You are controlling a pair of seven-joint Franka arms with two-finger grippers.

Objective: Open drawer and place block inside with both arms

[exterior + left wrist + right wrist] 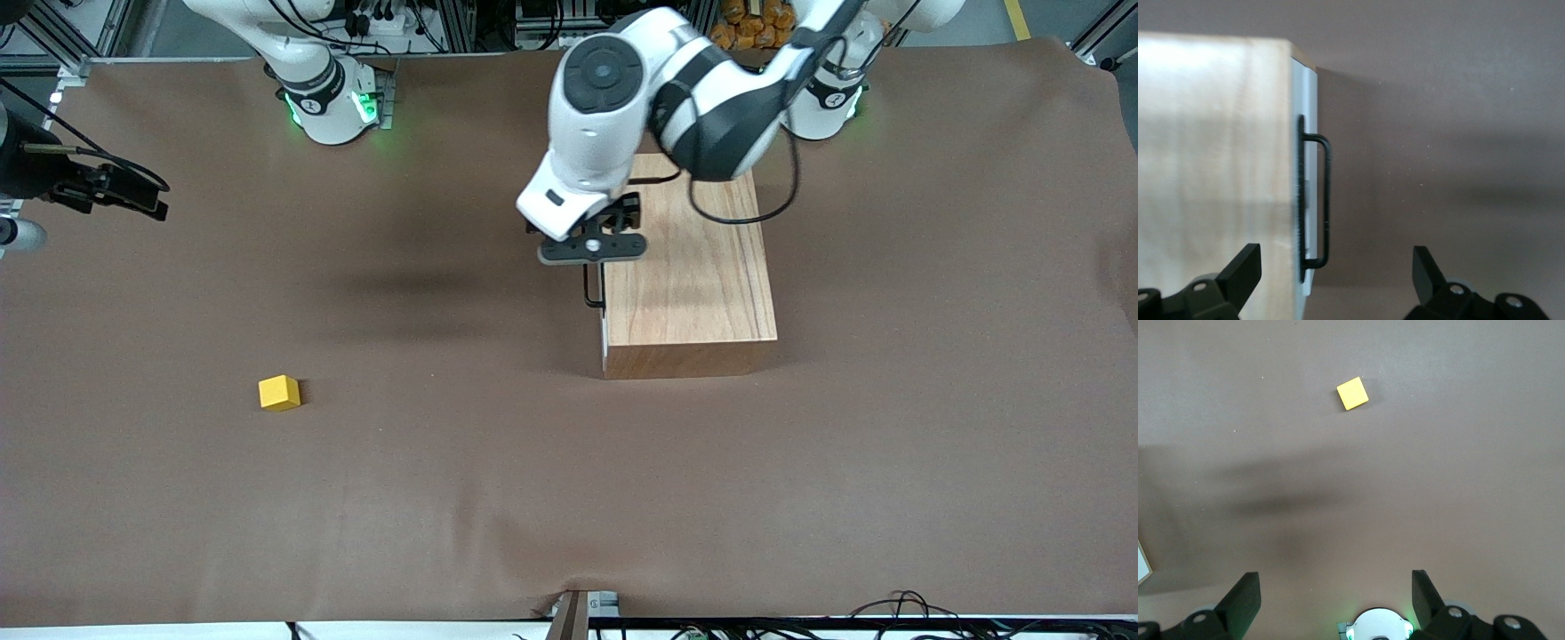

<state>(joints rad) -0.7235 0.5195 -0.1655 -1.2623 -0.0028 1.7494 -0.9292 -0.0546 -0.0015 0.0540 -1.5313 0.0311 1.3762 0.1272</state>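
Note:
The light-wood box (pixel 693 267) stands in the middle of the table with its drawer (pixel 605 331) shut. The drawer's white front (pixel 1308 100) and black wire handle (pixel 590 290) (pixel 1327 193) face the right arm's end. My left gripper (pixel 591 253) (pixel 1335 260) hovers open just above the handle. One finger is over the box top and the other over bare cloth. The small yellow block (pixel 279 392) (pixel 1353 393) lies on the cloth toward the right arm's end, nearer the front camera than the box. My right gripper (pixel 1335 583) hangs open and empty high over the table, far from the block.
Brown cloth (pixel 569 498) covers the whole table. The two arms' green-lit bases (pixel 331 107) (pixel 827 102) stand along the edge farthest from the front camera. The right arm's base (pixel 1378 630) also shows under the right gripper. Loose cables (pixel 889 609) lie at the edge nearest the front camera.

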